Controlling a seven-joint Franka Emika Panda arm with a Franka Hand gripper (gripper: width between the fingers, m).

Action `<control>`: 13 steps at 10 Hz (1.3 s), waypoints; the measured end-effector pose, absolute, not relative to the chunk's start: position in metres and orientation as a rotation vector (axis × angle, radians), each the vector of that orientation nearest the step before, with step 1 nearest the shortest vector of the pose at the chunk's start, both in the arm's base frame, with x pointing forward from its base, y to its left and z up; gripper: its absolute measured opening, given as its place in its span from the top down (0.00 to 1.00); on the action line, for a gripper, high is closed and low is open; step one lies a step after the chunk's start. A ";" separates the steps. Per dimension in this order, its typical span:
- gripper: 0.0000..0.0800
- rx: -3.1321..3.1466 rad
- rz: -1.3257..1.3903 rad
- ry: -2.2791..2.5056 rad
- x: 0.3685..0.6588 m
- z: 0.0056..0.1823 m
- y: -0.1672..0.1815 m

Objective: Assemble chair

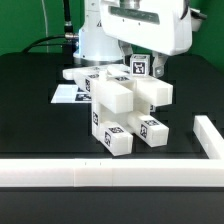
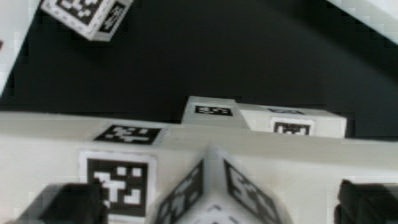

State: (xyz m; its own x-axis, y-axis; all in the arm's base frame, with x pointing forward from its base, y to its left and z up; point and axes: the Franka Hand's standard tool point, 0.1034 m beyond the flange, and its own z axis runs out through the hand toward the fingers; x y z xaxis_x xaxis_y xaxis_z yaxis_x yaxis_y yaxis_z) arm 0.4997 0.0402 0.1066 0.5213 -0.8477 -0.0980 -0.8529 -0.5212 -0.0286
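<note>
The chair's white parts, each carrying black marker tags, stand clustered in the middle of the black table: a large block with legs and smaller blocks set against it. My gripper hangs right over the back of this cluster. In the wrist view my gripper is open, with its dark fingers far apart on either side of a white tagged edge. I cannot tell whether the fingers touch it. A smaller tagged block lies beyond.
A white L-shaped fence runs along the table's front and up the exterior view's right side. The marker board lies at the left behind the parts. The arm's base stands at the back.
</note>
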 end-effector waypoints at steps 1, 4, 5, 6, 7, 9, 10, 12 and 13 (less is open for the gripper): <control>0.19 -2.761 0.102 1.326 0.500 0.107 0.040; 0.19 -2.911 0.087 0.954 0.500 0.107 0.038; 0.19 -2.946 0.082 0.840 0.500 0.107 0.038; 0.19 -2.967 0.079 0.763 0.500 0.107 0.039; 0.19 -2.992 0.074 0.650 0.500 0.107 0.039; 0.19 -3.003 0.072 0.592 0.500 0.107 0.039; 0.35 -3.002 0.072 0.595 0.500 0.107 0.039; 0.52 -3.002 0.073 0.595 0.499 0.106 0.039; 0.67 -3.002 0.073 0.595 0.499 0.106 0.039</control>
